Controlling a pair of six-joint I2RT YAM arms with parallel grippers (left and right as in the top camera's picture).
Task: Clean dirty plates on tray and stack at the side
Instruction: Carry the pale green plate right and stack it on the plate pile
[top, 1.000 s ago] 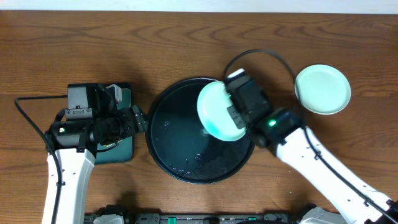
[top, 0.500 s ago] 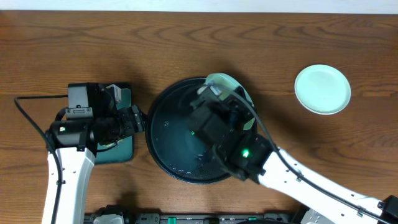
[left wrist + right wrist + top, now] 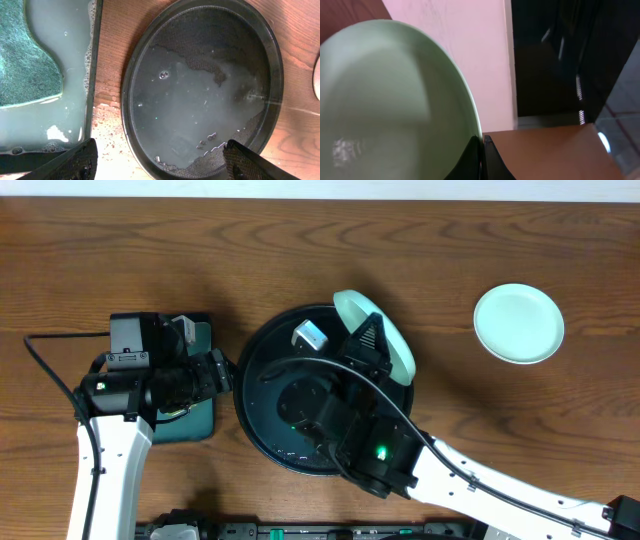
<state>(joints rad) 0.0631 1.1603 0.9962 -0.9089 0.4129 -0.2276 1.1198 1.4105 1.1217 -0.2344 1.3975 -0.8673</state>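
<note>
Pinching the pale mint round plate (image 3: pixel 385 335), tilted over the round black tray (image 3: pixel 250 350), the right tool (image 3: pixel 482 155) has the second mint plate (image 3: pixel 518 323) rightward on the wooden desk (image 3: pixel 300 240); the left tool (image 3: pixel 160 165) gapes wide.

Overhead: right arm (image 3: pixel 380 450) hides much of tray (image 3: pixel 262 350), part of mint plate (image 3: pixel 393 340). Right wrist: plate blurred, cut by left, bottom edges; right gripper (image 3: pixel 482 157) barely in frame. Left wrist: sponge (image 3: pixel 25 55), left gripper (image 3: pixel 161 167) fingers cropped; pale sliver (image 3: pixel 317 75) at right edge unidentifiable.
</note>
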